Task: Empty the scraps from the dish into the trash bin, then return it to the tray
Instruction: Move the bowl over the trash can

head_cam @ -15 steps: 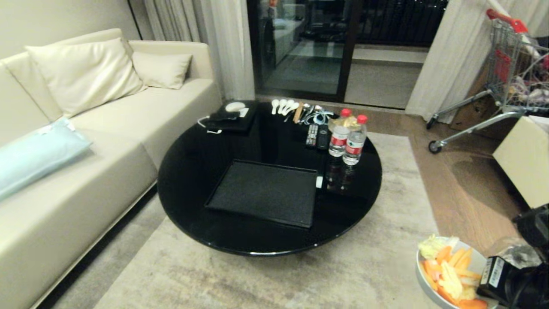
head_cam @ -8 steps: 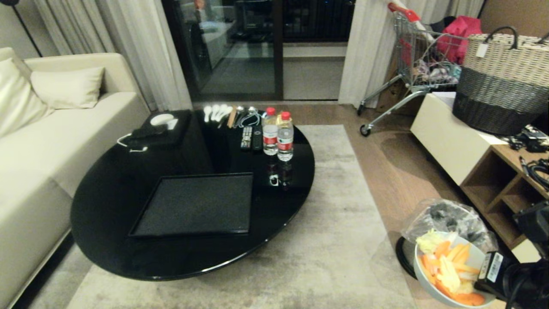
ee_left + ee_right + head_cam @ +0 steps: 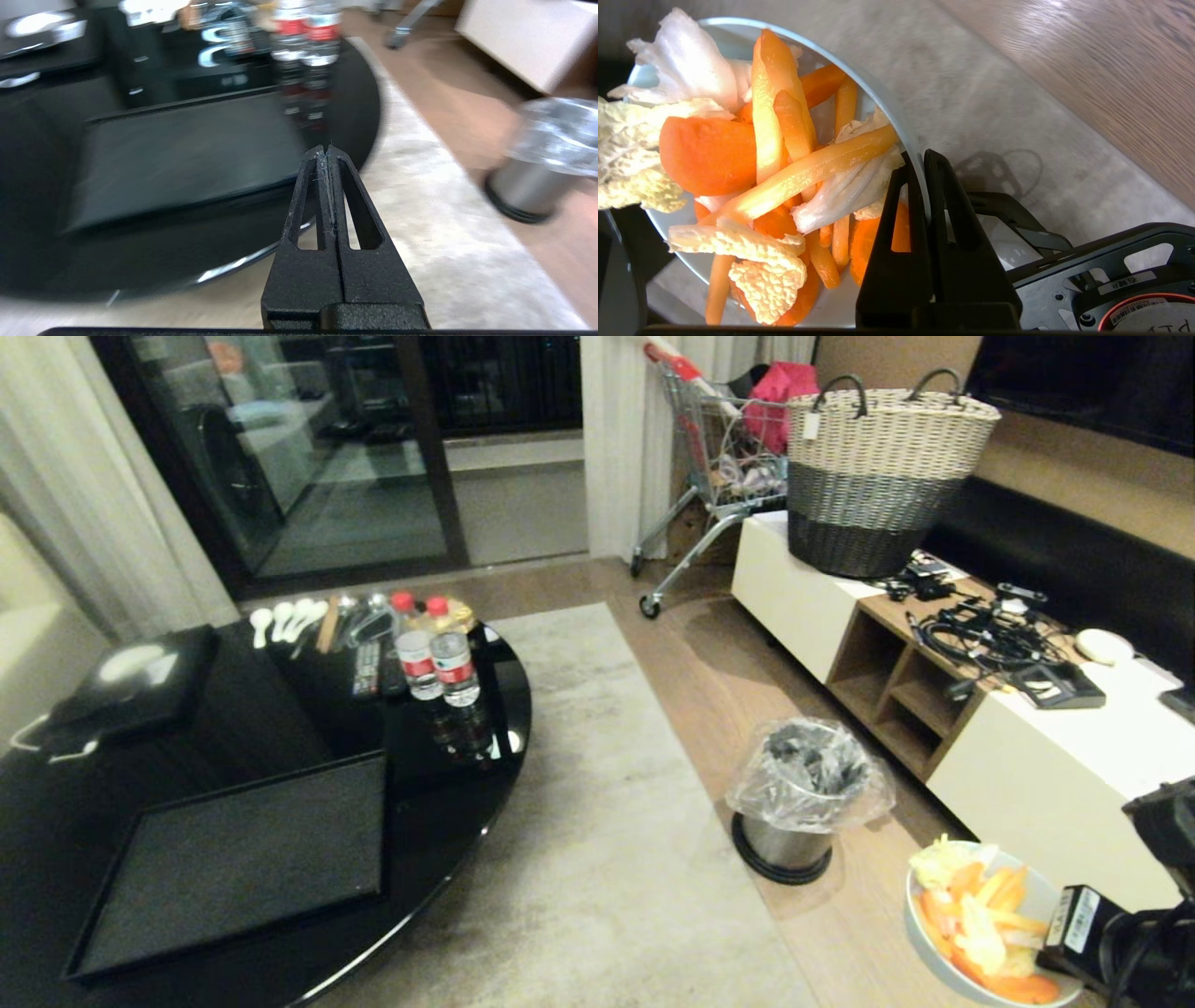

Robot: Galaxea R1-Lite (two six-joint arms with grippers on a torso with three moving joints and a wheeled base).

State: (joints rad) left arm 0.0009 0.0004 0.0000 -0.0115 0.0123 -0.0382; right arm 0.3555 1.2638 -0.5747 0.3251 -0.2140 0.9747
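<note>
- Head view: the dish (image 3: 980,933), heaped with the scraps (image 3: 976,919), is carried clear of the trash bin (image 3: 794,803), over the floor just beside it. Risk: tipping short of the bin drops scraps onto the floor.
- Left wrist view: left gripper (image 3: 325,154) closed, empty; the tray (image 3: 187,149) lies far from the bin.
- Right wrist view: right gripper (image 3: 920,163) clamped on the dish rim; a thin edge grip may slip when tilted.
</note>
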